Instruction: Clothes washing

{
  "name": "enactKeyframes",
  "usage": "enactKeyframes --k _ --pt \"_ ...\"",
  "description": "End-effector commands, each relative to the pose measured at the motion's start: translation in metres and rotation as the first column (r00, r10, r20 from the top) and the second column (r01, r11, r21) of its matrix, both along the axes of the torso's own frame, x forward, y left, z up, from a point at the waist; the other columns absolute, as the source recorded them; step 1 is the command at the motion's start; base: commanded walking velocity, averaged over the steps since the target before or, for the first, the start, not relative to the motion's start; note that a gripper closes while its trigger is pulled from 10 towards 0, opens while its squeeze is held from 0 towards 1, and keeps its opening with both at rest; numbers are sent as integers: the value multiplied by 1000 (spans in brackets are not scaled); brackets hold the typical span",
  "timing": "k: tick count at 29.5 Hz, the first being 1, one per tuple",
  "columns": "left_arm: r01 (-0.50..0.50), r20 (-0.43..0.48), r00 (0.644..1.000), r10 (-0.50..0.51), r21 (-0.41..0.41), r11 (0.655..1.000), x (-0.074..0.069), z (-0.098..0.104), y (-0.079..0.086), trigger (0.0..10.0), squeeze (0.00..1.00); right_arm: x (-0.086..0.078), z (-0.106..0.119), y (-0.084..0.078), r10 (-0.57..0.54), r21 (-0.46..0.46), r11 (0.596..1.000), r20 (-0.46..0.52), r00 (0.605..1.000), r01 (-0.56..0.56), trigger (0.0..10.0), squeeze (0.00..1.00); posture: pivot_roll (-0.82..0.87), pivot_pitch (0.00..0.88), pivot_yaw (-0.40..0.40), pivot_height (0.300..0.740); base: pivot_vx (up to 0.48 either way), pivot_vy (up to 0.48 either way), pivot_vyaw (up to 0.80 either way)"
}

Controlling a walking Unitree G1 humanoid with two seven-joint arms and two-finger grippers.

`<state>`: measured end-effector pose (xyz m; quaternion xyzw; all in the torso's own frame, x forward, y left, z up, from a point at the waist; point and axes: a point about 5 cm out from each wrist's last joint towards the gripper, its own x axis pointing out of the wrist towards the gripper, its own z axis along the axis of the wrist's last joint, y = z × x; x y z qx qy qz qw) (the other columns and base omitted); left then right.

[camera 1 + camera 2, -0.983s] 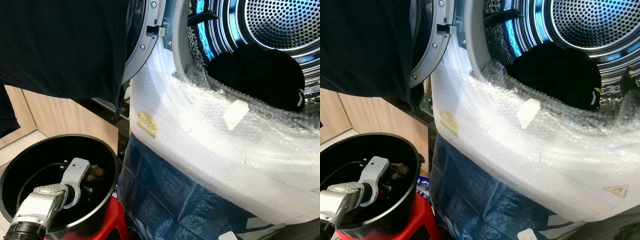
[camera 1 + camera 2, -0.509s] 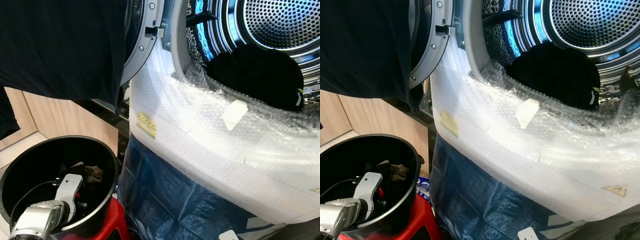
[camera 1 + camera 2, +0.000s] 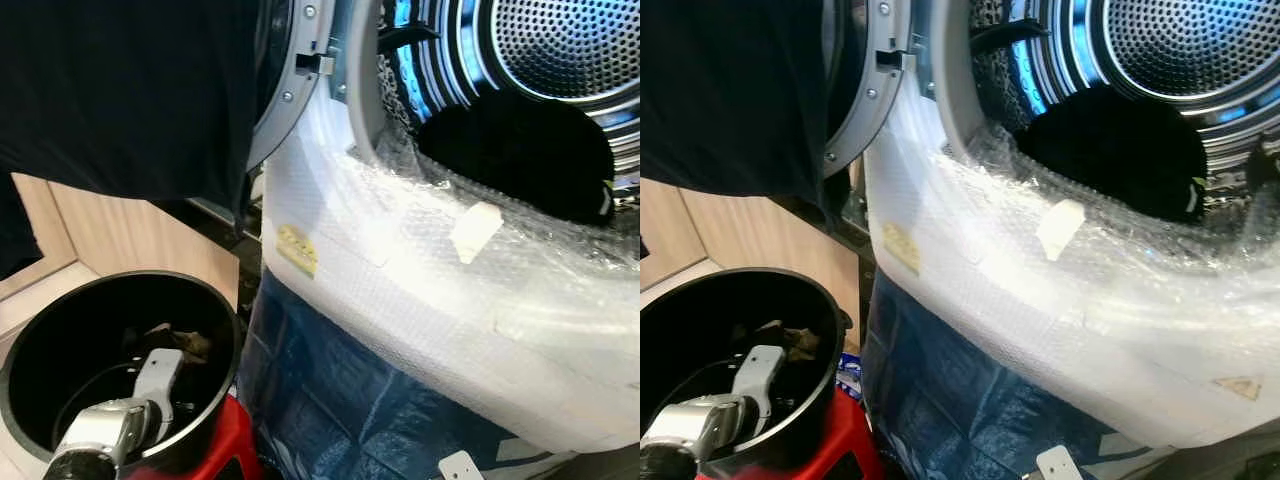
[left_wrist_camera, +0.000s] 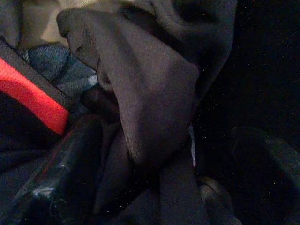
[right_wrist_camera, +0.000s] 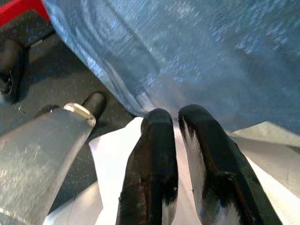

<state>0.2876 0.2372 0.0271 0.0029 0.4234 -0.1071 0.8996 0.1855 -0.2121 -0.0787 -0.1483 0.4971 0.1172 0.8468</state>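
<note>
A round black bucket (image 3: 215,320) sits on a red stool (image 3: 228,448), low on the robot's left side. Inside the bucket is a small heap of clothes (image 3: 180,345), dark cloth mixed with a bit of tan. The left arm (image 3: 115,430) goes down into the bucket. In the left wrist view the left gripper (image 4: 154,154) is right in the heap, with one black finger on each side of a fold of dark grey cloth (image 4: 154,93). I cannot tell if the fingers are pinching it or not (it is very dark in there). A red and black band (image 4: 33,91) and some blue cloth (image 4: 65,70) lie just beside the fold.

The washing machine (image 3: 400,250) is beside the bucket, with its front wrapped in bubble wrap. Its door (image 3: 285,90) is swung open, and a big black piece of clothing (image 3: 120,90) hangs in front of the door. Inside the shiny drum (image 3: 560,50) lies a black garment (image 3: 515,155), resting at the bottom near the opening.

The right gripper (image 5: 178,117) has its two black fingers pressed close together with nothing between them, down by a blue plastic sheet (image 5: 187,51) and white paper (image 5: 112,159)
</note>
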Motion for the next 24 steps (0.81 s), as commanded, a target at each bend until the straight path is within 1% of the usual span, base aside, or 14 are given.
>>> enactKeyframes --k 1,3,5,9,11,15,17,20,24 --pt "58 -15 998 -58 -19 998 2 -5 -11 10000 0 -5 -1 -7 1 -19 1000 -15 1000 -1 10000 0 89 38 -192 740 0 0 0" --pt "65 -15 998 -66 -19 998 3 -5 -12 10000 0 -5 -1 -7 0 -19 1000 -16 1000 0 10000 0 89 38 -192 740 0 0 0" --pt "107 -15 994 -107 -32 994 6 -7 -18 10000 0 -6 -1 -7 1 -19 1000 -19 1000 -1 10000 0 78 28 -189 740 0 0 0" --pt "142 -10 990 -143 -69 987 8 -12 -32 10000 0 -5 -1 -5 16 -22 1000 -17 1000 -16 10000 0 73 23 -187 740 0 0 0" --pt "144 -8 989 -145 -77 986 8 -13 -35 10000 0 -4 -1 -5 18 -21 1000 -17 1000 -18 10000 0 73 23 -187 740 0 0 0" --pt "162 -12 986 -165 -111 980 9 -18 -50 10000 0 -5 -2 0 38 -21 999 -20 999 -39 10000 0 81 13 -170 740 0 0 0" --pt "190 -12 981 -193 -124 974 9 -20 -59 10000 0 -6 -3 4 56 -20 998 -24 998 -57 10000 0 77 8 -167 740 0 0 0" --pt "197 -13 980 -200 -124 973 9 -21 -62 10000 0 -6 -4 6 74 -21 997 -26 997 -74 10000 0 75 4 -167 740 0 0 0" --pt "200 -16 979 -204 -131 971 8 -25 -72 10000 0 -7 -5 8 102 -25 994 -33 994 -103 10000 0 75 0 -166 740 0 0 0"
